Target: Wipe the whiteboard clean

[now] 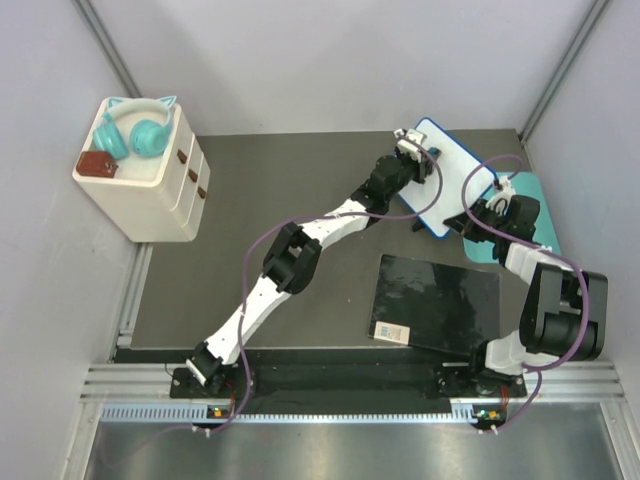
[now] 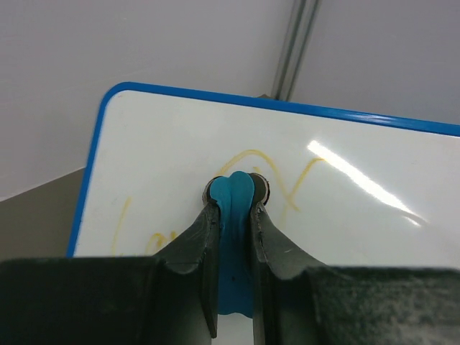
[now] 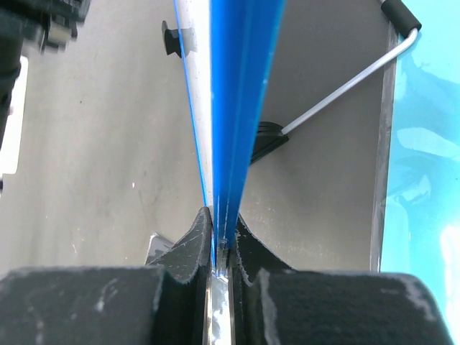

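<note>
The whiteboard (image 1: 458, 165), white with a thin blue rim, stands tilted at the back right of the table. In the left wrist view its face (image 2: 180, 136) carries yellow scribbles (image 2: 253, 155). My left gripper (image 1: 413, 146) is shut on a small blue eraser (image 2: 234, 215), whose tip presses on the board among the scribbles; the gripper (image 2: 236, 192) is near the board's top left corner. My right gripper (image 1: 497, 194) is shut on the board's right blue edge (image 3: 233, 93), seen edge-on between its jaws (image 3: 221, 224).
A teal mat (image 1: 532, 198) lies under the board's right side and shows in the right wrist view (image 3: 424, 144). A glossy black sheet (image 1: 435, 298) lies in front. A white drawer box (image 1: 150, 190) with teal headphones (image 1: 135, 130) stands at far left. The board's wire stand (image 3: 345, 83) shows behind it.
</note>
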Tool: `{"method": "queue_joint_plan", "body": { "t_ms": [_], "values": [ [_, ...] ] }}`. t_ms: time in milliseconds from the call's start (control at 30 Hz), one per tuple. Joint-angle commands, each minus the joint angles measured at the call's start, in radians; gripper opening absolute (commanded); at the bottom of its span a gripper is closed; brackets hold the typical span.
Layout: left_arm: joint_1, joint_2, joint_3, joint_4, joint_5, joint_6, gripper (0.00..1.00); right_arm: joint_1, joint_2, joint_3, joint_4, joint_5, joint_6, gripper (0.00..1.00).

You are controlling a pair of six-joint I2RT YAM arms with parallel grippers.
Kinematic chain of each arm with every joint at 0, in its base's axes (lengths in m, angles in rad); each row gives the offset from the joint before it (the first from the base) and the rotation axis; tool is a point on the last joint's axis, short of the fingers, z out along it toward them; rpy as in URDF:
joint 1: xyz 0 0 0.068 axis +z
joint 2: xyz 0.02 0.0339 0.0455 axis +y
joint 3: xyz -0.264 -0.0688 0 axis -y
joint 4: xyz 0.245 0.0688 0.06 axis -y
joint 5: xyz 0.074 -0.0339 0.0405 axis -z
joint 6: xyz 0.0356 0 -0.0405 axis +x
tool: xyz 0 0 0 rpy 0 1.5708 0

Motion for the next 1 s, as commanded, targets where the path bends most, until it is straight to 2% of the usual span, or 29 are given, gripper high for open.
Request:
{"method": "queue_joint_plan", "body": {
  "t_ms": [0,133,333,533,700,967],
  "values": [
    [0.078,0.034,0.018,-0.004,-0.073,-0.017,0.0,0.016,-0.011,-0.018,-0.165,0.066,-0.089,0.0],
    [0.11,0.02,-0.008,0.002,-0.063,-0.052,0.0,0.016,-0.02,-0.01,-0.165,0.092,-0.105,0.0],
    [0.115,0.0,-0.053,0.022,-0.043,-0.025,0.0,0.016,-0.064,-0.021,-0.107,0.141,-0.142,0.0],
    [0.113,-0.007,-0.065,0.028,-0.015,-0.055,0.0,0.018,-0.159,-0.142,0.026,0.201,-0.171,0.0],
    [0.11,-0.017,-0.087,0.037,0.019,-0.057,0.0,0.016,-0.262,-0.328,0.265,0.256,-0.156,0.0],
    [0.099,-0.003,-0.088,0.054,0.026,-0.051,0.0,0.018,-0.268,-0.349,0.323,0.213,-0.149,0.0]
  ]
}}
